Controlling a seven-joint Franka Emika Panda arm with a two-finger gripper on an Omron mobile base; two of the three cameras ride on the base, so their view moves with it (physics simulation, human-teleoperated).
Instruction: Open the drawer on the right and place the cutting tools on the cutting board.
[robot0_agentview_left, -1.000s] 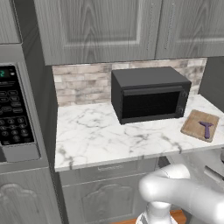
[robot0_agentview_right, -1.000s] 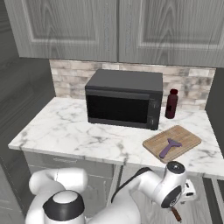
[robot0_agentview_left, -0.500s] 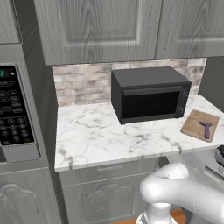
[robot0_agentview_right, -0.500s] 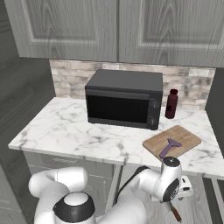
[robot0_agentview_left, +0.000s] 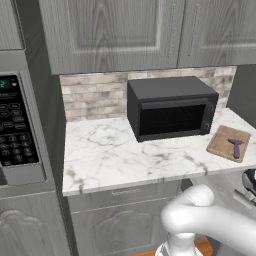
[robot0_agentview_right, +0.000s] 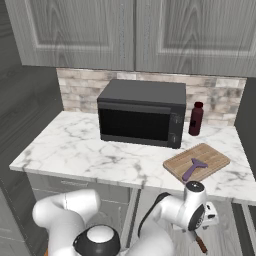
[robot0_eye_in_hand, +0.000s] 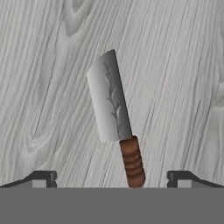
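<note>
While the gripper (robot0_eye_in_hand: 112, 179) hung over the pale wood-grain floor of the drawer (robot0_eye_in_hand: 175, 65), its two dark fingertips (robot0_eye_in_hand: 43, 178) stood spread as wide as they go, with nothing held between them. The hand view showed what the base cameras barely caught: the knife (robot0_eye_in_hand: 116, 118) lay flat on the drawer floor, its broad silver blade pointing away from the gripper and its ribbed reddish-brown handle reaching back between the two fingertips, touching neither.

From the right base view, the hand sat below the counter edge, just beneath the cutting board (robot0_agentview_right: 212, 156), and the knife's brown handle and a bit of its blade peeked out under it. That view also showed the purple T-shaped tool (robot0_agentview_right: 192, 168) lying on the cutting board, and a dark red bottle (robot0_agentview_right: 195, 119) standing behind the board, beside the right end of the black microwave (robot0_agentview_right: 141, 113).

The left base view gave the cutting board at the right end of the marble counter (robot0_agentview_left: 110, 155), right of the microwave, with the purple tool on it; the bottle was hidden there.
</note>
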